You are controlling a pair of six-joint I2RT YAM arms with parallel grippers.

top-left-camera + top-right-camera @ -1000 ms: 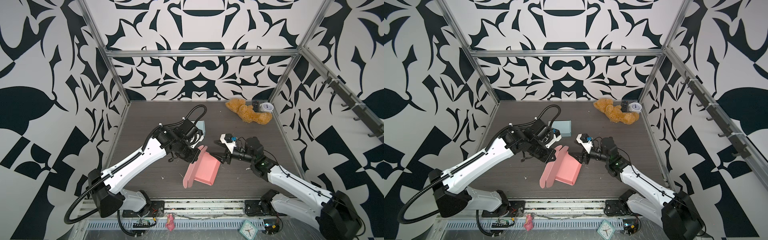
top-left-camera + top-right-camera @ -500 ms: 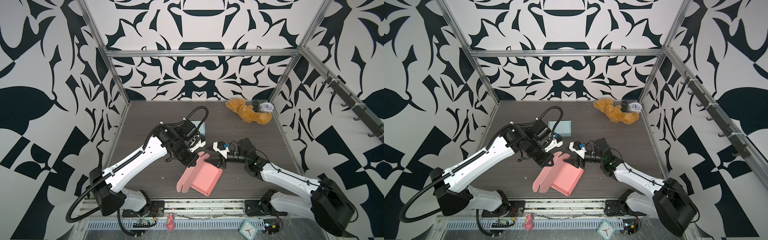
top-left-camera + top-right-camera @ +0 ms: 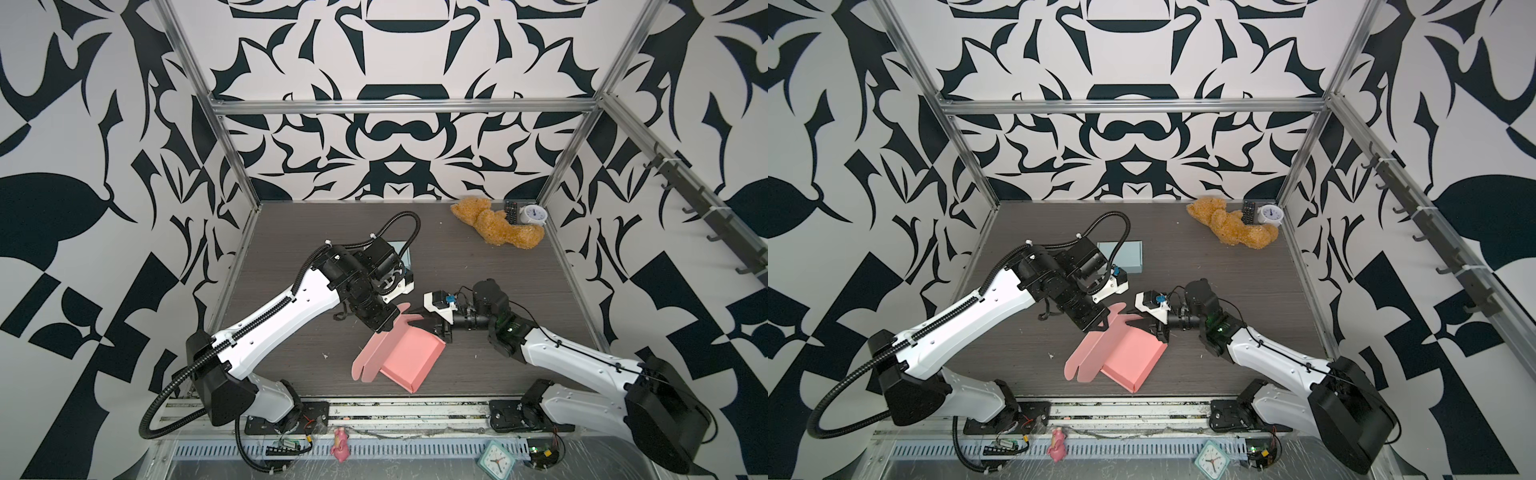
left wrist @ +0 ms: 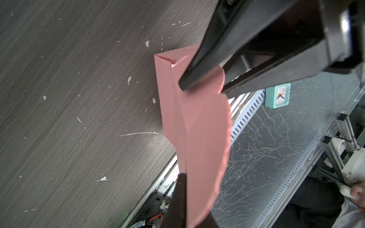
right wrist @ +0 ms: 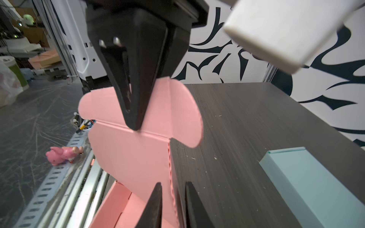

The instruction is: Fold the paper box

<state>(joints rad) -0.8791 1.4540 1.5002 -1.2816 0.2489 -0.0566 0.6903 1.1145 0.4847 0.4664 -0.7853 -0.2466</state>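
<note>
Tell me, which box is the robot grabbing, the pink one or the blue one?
The pink box: the left gripper pinches its raised flap. The light blue box lies flat farther back, with no gripper on it.

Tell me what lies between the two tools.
A raised panel of the pink paper box: the left tool pinches its fold line, the right tool straddles its side edge. The right wrist view shows it.

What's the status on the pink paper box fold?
Left tool shut on paper box flap. Right tool straddles its edge, grip unclear. Lid raised. Blue box well clear.
</note>
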